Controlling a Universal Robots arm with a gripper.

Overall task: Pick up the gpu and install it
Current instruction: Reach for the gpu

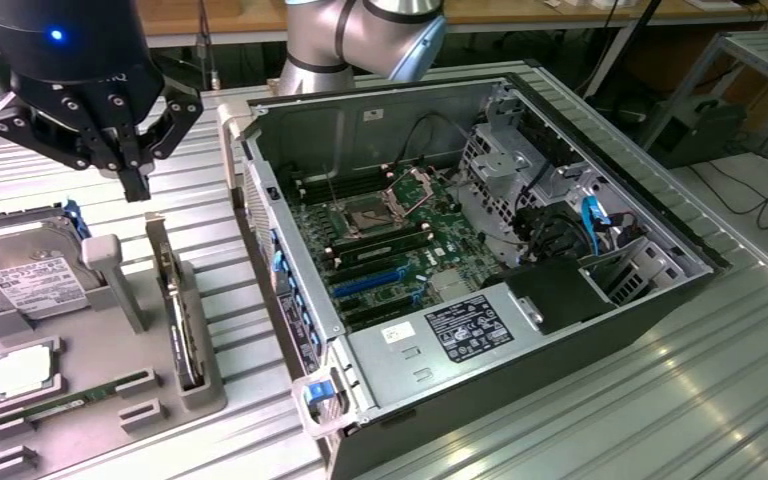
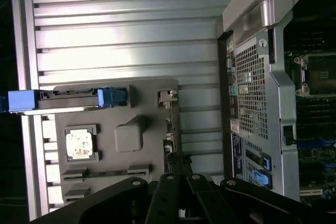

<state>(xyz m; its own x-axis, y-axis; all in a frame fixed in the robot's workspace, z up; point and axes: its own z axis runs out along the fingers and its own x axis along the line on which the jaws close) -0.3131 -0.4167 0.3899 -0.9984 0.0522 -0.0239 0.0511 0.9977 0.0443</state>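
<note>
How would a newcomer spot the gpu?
Start at the open computer case; to the exterior view's left of it sits a grey parts tray. The gpu is the thin dark card standing on edge along the tray's side nearest the case, unlike the boxy white-labelled hard drive.

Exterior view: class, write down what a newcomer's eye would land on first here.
The open computer case lies in the middle, its motherboard bare. At the exterior view's upper left the black gripper hangs shut above the grey tray, where the gpu stands on edge near the hard drive.
</note>
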